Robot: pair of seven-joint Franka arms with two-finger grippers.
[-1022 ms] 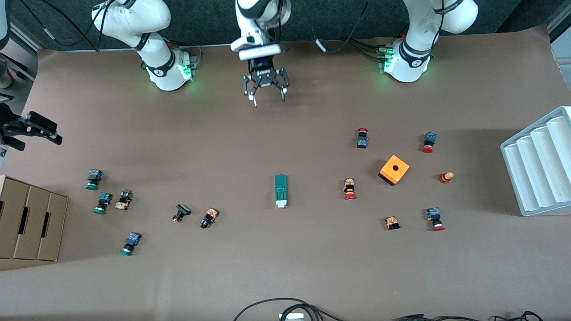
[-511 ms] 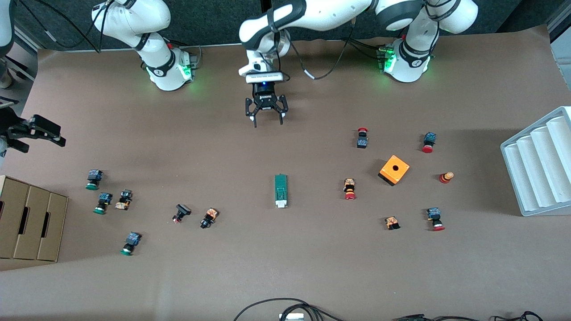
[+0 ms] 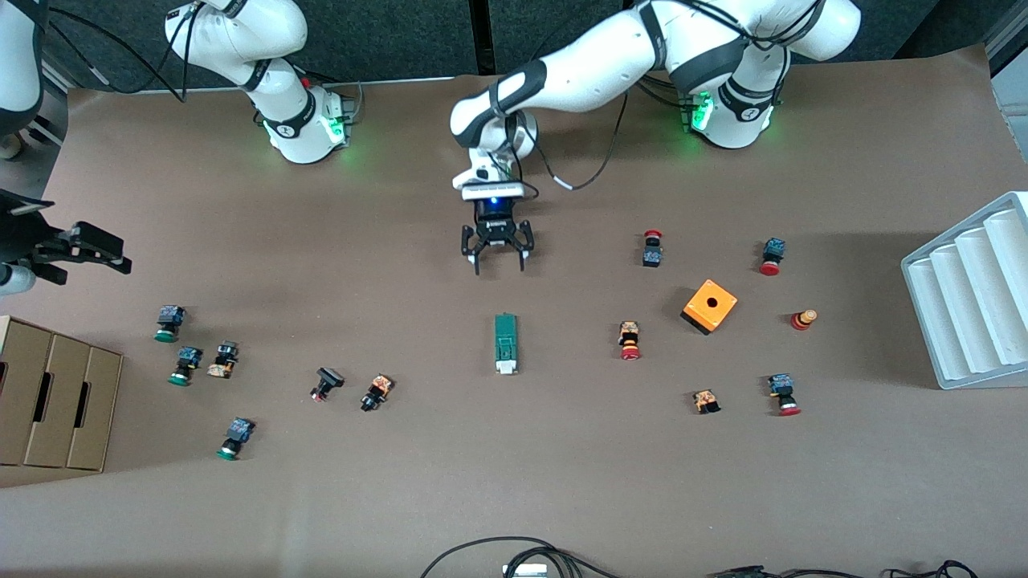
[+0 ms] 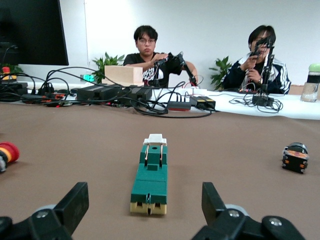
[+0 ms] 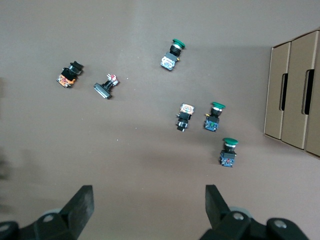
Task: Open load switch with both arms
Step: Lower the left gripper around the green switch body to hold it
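Note:
The load switch [image 3: 505, 343], a narrow dark-green block with a white end, lies flat mid-table. Its white end points toward the front camera. My left gripper [image 3: 499, 268] hangs open above bare table just short of the switch's green end, on the robots' side. In the left wrist view the load switch [image 4: 151, 175] lies straight ahead, between the spread black fingers [image 4: 75, 202]. My right gripper [image 3: 88, 258] is up in the air at the right arm's end of the table. In its wrist view the right gripper [image 5: 147, 200] is open and empty over bare table beside green-capped buttons [image 5: 224, 150].
An orange cube box [image 3: 709, 306] and several red-capped buttons [image 3: 630, 340] lie toward the left arm's end, by a white ribbed tray [image 3: 972, 293]. Green-capped buttons [image 3: 169, 323] and a cardboard box [image 3: 56, 397] sit at the right arm's end. Cables [image 3: 514, 554] trail at the front edge.
The left arm has stretched out from its base, and its open gripper has come toward the load switch. The right gripper has drifted slightly inward over the table.

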